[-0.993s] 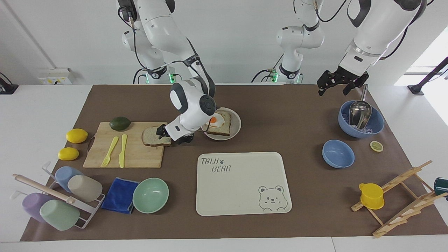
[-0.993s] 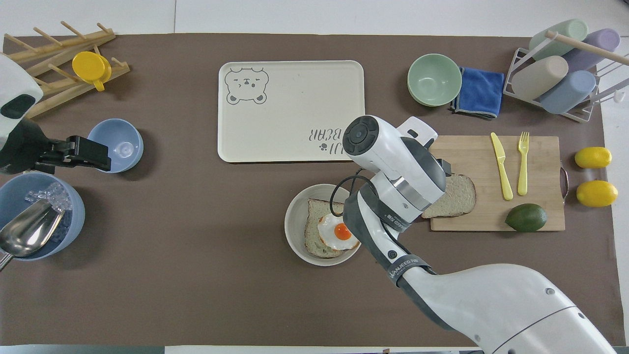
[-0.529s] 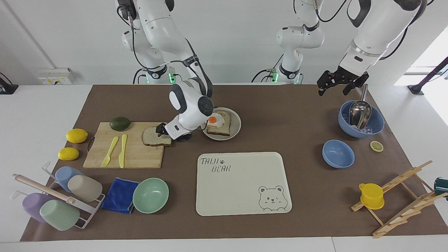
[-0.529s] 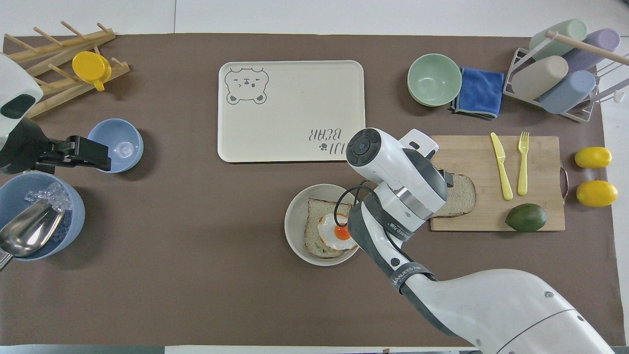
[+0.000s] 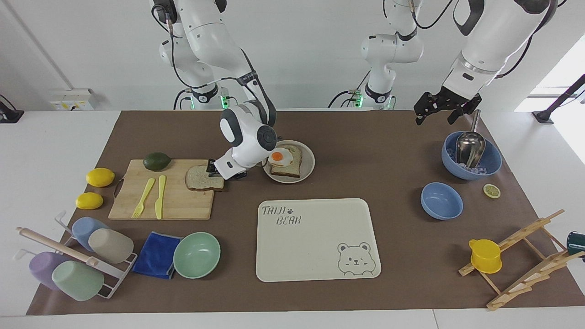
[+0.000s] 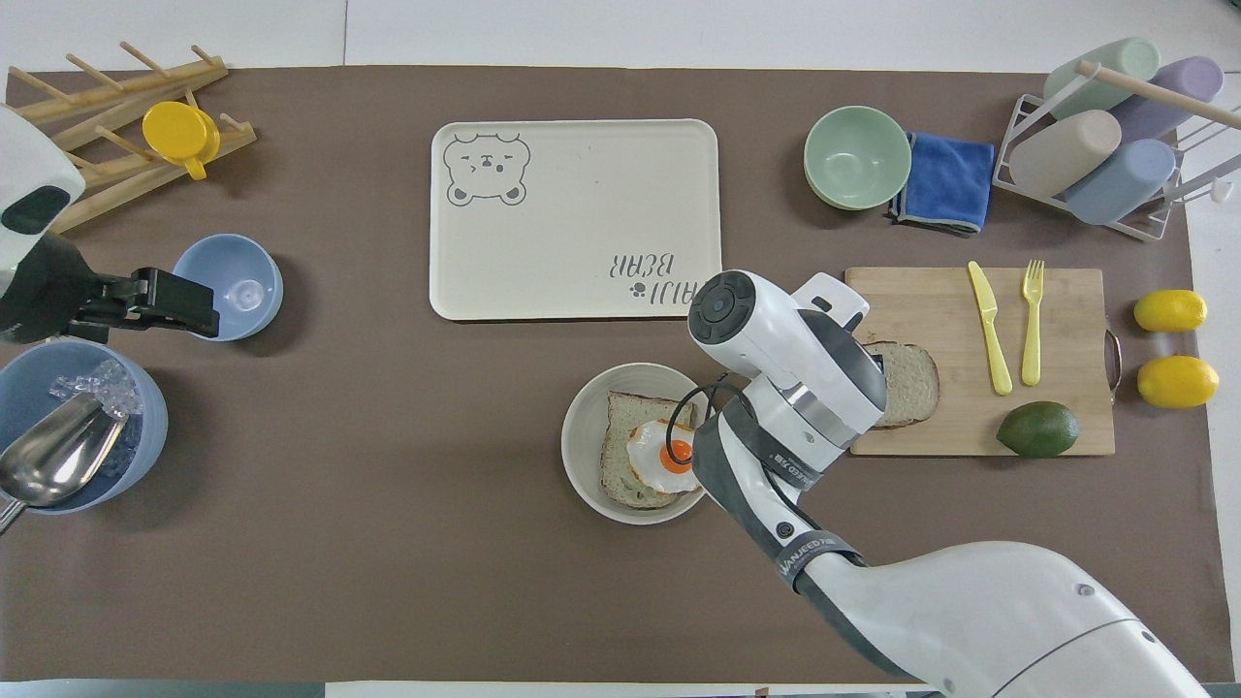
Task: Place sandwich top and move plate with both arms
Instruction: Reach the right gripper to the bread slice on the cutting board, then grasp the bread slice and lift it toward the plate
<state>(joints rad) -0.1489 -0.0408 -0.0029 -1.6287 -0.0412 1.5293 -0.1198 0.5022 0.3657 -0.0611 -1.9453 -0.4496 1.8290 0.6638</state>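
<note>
One soft, light bread slice lies at the board's plate-side corner, right claw low at its edge, closure untellable; left claw, fingers spread, waits.

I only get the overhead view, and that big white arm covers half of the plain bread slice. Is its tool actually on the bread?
Observer: In the facing view, the right tool is down at the sandwich top, at its edge toward the plate. The slice lies flat on the cutting board.
Visitor: And the other tool, is it touching the small blue bowl?
Observer: No. The left tool hangs high in the air, well clear of the small blue bowl. The left arm waits.
</note>
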